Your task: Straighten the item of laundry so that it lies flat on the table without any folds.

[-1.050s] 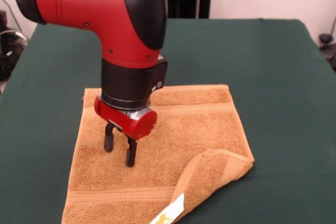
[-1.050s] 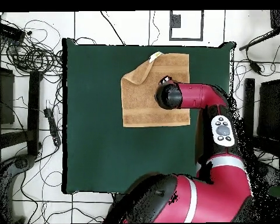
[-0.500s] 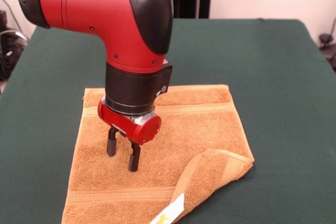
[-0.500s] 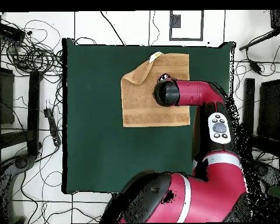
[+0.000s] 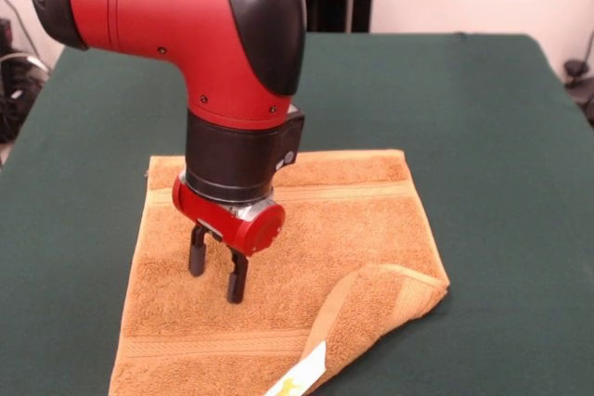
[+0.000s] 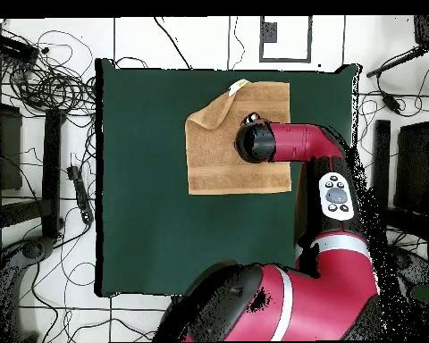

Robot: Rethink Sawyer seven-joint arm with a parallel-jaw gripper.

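Hovering over the left-middle of the orange-tan hand towel (image 5: 306, 257), the tool (image 5: 215, 274) points straight down with its 2 fingers (image 5: 238, 283) spread apart and gripping nothing, the tips near the terry or just on it, probably lined up to pinch or press the cloth. Further right, the towel lies mostly flat on the green tabletop (image 5: 501, 136), but 1 corner (image 5: 385, 299) is folded back over the top, its white tag (image 5: 299, 375) showing at the near edge, so to my eye that flap is what remains to be straightened.
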